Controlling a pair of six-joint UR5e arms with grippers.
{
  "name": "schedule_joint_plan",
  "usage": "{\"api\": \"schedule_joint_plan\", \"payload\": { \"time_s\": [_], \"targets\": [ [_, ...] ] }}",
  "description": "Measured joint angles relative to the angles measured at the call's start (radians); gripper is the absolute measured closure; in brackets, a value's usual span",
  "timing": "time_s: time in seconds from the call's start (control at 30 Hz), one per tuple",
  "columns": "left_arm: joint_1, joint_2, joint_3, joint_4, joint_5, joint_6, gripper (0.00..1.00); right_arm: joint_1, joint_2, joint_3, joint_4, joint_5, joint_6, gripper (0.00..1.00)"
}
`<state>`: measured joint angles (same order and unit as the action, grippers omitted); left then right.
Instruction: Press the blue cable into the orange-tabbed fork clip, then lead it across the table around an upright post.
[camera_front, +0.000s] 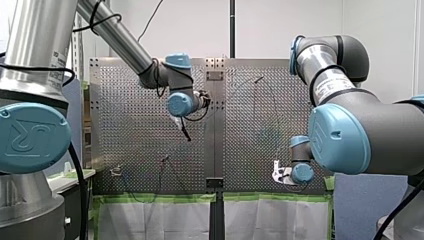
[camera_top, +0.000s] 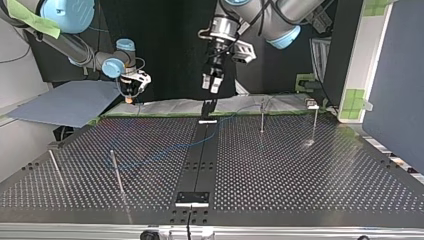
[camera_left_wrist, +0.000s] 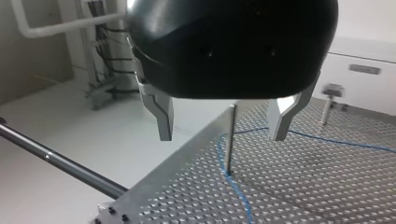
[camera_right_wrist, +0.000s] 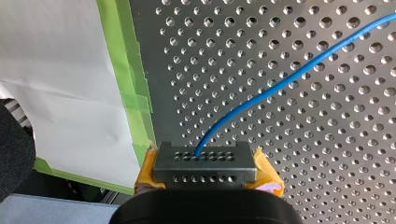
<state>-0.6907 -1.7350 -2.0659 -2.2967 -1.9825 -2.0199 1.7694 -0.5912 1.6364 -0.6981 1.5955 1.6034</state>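
Two-panel counter (camera_top: 300, 170): perforated metal, green tape (camera_right_wrist: 135, 93) along its edge, white walls (camera_front: 280, 25) behind.
Left gripper (camera_left_wrist: 222, 137): wide open, raised near upright post (camera_left_wrist: 229, 144).
Blue cable (camera_right_wrist: 280, 83): passes post's foot; its end is clamped in right gripper (camera_right_wrist: 205, 163), well apart from post.

One blue cable (camera_right_wrist: 280, 84), four upright posts (camera_top: 261, 117) and two arms (camera_front: 120, 40) show.

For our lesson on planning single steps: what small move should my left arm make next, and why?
Probably lower my left gripper toward the blue cable beside the upright post. Its fingers are open and hang above the table, while the cable lies at the post's foot; my right gripper is shut on the cable near the table's edge.
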Motion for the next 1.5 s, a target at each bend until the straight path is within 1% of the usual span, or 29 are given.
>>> {"api": "schedule_joint_plan", "payload": {
  "time_s": [0.37, 0.77, 1.03, 1.17, 1.3, 1.4, 1.5],
  "targets": [
    [0.001, 0.000, -0.114, 0.001, -0.014, 0.002, 0.00, 0.001, 0.000, -0.001, 0.000, 0.000, 0.000, 1.00],
    [0.023, -0.004, -0.234, 0.017, -0.018, 0.012, 0.00, 0.002, 0.000, -0.002, 0.000, 0.000, 0.000, 1.00],
    [0.040, -0.039, -0.297, 0.056, -0.016, 0.046, 0.00, 0.003, 0.000, -0.002, 0.001, -0.001, 0.000, 1.00],
    [0.051, -0.045, -0.329, 0.086, 0.003, 0.058, 0.00, 0.003, 0.000, -0.002, 0.001, -0.001, 0.000, 1.00],
    [0.063, -0.046, -0.359, 0.124, 0.039, 0.070, 0.00, 0.003, 0.000, -0.003, 0.002, -0.002, 0.000, 1.00],
    [0.071, -0.045, -0.366, 0.152, 0.066, 0.091, 0.00, 0.004, 0.000, -0.004, 0.002, -0.002, 0.000, 1.00],
    [0.079, -0.045, -0.367, 0.183, 0.083, 0.109, 0.00, 0.004, 0.000, -0.005, 0.003, -0.002, 0.000, 1.00]
  ]
}}
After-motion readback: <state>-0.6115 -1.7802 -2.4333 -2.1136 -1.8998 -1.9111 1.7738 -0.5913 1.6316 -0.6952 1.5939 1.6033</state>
